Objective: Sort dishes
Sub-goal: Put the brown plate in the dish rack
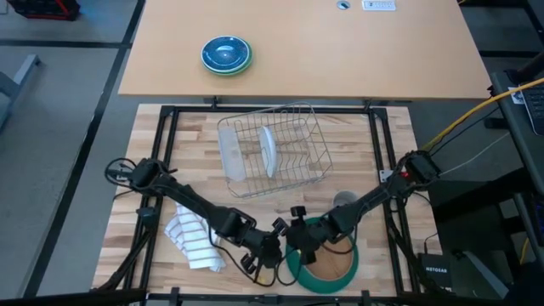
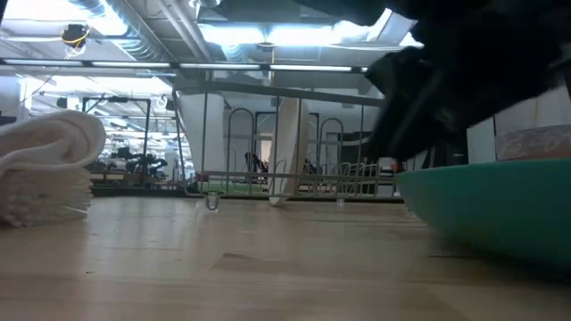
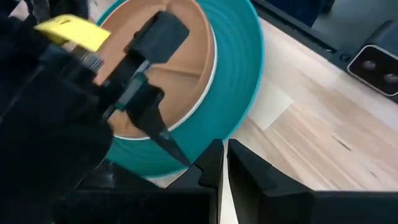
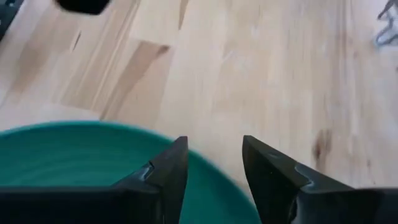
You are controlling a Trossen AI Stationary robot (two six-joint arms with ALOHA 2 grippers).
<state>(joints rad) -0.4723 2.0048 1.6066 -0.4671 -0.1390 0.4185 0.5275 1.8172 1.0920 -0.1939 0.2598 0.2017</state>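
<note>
A dark green plate lies flat on the table near its near edge, with a tan plate resting inside it; both show in the left wrist view, green and tan. A small white plate stands on edge in the wire rack. My right gripper is open at the green plate's far-left rim, one finger over the plate and one over the table. My left gripper is shut, just left of that rim, holding nothing. My right gripper's fingers stand on either side of the green plate's rim, coming from above and slanting down. One finger reaches down to the rim beside the tan plate. I cannot tell whether the fingers touch the plate. The plate lies flat on the table.
A white striped towel lies bunched left of the left arm. A small grey mug stands by the right arm, near the rack. Blue bowls stacked on green sit on the far table. Bare wood lies right of the rack.
</note>
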